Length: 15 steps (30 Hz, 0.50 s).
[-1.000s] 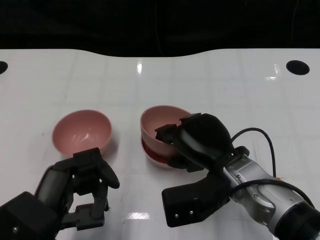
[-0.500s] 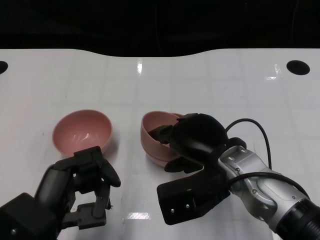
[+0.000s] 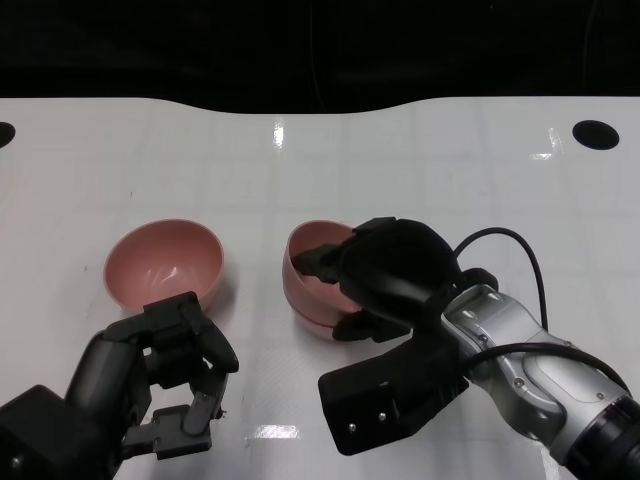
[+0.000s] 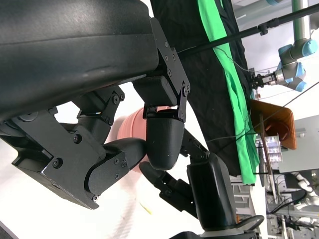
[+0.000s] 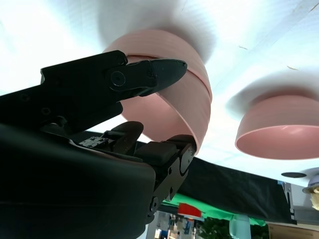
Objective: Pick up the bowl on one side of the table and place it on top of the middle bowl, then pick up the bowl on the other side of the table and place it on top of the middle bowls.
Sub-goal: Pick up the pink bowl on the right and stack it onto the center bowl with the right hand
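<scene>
Two pink bowls stand nested at the table's middle. My right hand is open around the upper bowl at its near right rim, one finger on the outer wall and others inside; the lower bowl shows as a band beneath it. A third pink bowl sits upright to the left, also seen in the right wrist view. My left hand hovers just in front of that bowl, fingers curled in, holding nothing.
The white table has a dark hole at the far right and another at the left edge. A black cable loops off my right forearm. Beyond the far edge is black backdrop.
My right hand has lowered its bowl from a tilted perch above the middle bowl down into it, so the two now sit nested. The left hand has barely moved.
</scene>
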Each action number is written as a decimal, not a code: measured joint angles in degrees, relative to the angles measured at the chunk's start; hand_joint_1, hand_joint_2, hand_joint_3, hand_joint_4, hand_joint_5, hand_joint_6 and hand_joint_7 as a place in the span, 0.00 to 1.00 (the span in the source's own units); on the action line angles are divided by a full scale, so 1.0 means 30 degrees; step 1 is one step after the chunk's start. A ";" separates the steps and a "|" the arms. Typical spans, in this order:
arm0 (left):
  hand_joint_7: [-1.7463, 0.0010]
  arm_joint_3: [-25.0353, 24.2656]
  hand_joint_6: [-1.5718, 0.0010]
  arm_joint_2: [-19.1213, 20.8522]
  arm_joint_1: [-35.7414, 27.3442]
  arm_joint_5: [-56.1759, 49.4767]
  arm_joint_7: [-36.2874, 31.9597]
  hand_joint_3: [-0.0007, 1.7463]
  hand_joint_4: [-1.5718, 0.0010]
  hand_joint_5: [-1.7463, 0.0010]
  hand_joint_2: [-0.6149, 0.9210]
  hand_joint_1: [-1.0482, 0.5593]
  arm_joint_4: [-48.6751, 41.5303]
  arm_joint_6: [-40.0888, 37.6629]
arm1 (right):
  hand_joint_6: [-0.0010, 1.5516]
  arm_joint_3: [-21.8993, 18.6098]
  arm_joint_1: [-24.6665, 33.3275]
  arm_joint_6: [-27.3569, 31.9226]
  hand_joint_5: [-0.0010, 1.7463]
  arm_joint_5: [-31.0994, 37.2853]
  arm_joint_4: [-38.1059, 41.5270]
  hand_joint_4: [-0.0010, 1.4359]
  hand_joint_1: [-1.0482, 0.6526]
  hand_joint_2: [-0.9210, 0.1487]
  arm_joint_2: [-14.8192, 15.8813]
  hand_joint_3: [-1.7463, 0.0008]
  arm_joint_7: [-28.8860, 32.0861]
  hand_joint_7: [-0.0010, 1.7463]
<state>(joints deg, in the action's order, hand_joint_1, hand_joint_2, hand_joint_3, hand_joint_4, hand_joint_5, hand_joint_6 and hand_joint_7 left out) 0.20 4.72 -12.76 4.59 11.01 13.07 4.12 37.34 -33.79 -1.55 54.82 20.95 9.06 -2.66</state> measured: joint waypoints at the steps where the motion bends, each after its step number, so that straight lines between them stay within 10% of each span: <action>1: 0.21 0.0000 0.45 0.0014 0.0000 0.0000 0.0000 0.67 0.47 0.00 0.71 0.57 0.0000 0.0033 | 0.30 0.0027 0.0006 -0.0001 0.11 0.0052 -0.0055 0.36 0.21 0.00 0.0071 0.87 -0.0035 0.02; 15: 0.20 0.0012 0.46 0.0036 -0.0007 0.0002 0.0004 0.70 0.47 0.00 0.69 0.58 0.0006 0.0052 | 0.41 0.0324 0.0045 -0.0530 0.18 0.0283 -0.0404 0.58 0.26 0.00 0.0521 0.86 -0.0230 0.05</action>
<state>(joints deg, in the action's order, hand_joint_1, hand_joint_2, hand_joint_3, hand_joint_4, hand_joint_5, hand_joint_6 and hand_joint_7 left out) 0.23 4.83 -12.78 4.59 11.02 13.09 4.27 38.31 -33.65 -3.14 55.67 19.73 10.62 -3.35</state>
